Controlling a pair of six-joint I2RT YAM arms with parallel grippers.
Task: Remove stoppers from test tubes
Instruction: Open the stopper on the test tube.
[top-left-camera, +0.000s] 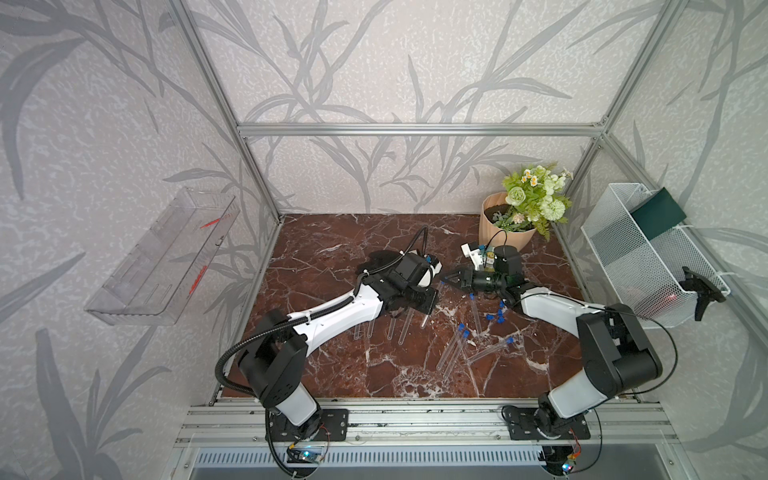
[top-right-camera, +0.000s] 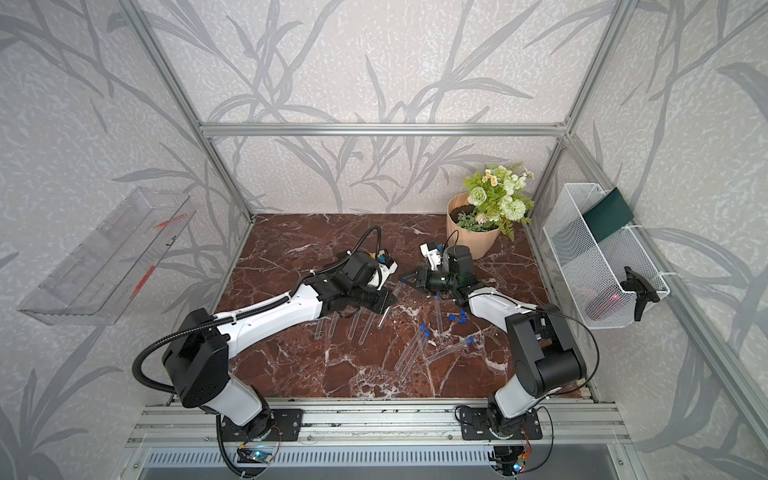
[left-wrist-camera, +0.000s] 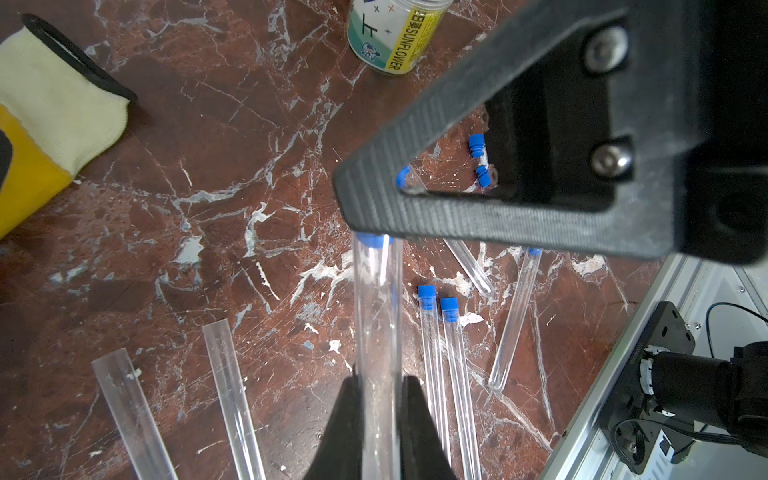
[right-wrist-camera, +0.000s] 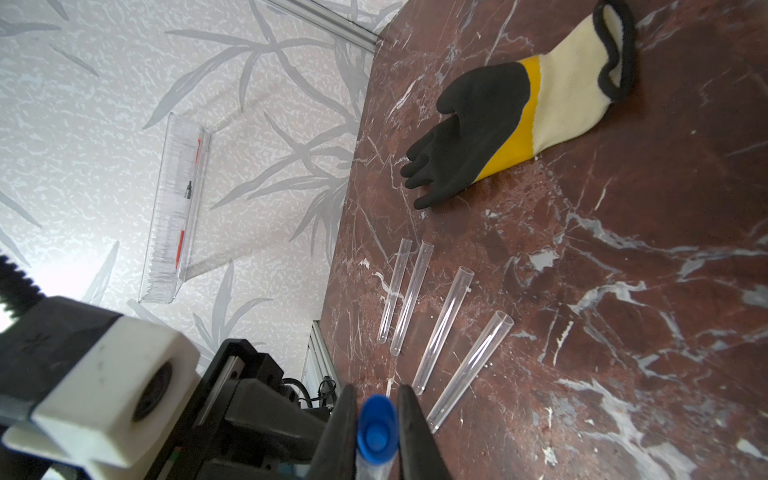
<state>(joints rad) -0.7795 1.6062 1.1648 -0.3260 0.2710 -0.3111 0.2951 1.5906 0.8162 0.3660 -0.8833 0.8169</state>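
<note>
My left gripper (left-wrist-camera: 380, 395) is shut on a clear test tube (left-wrist-camera: 376, 316), held off the marble table. A blue stopper (right-wrist-camera: 376, 428) sits at that tube's mouth, and my right gripper (right-wrist-camera: 376, 415) is shut on it. In both top views the two grippers meet mid-table: left gripper (top-left-camera: 434, 296), right gripper (top-left-camera: 445, 278). Several open tubes (right-wrist-camera: 442, 328) lie side by side beneath the left arm. Stoppered tubes (top-left-camera: 455, 349) lie near the right arm, with loose stoppers (top-left-camera: 498, 316) beside them.
A black, yellow and cream glove (right-wrist-camera: 478, 137) lies just behind the left gripper. A labelled jar (left-wrist-camera: 395, 33) stands behind the grippers. A flower pot (top-left-camera: 503, 232) fills the back right corner. A white mesh basket (top-left-camera: 648, 257) and a clear tray (top-left-camera: 158, 257) hang on the side walls.
</note>
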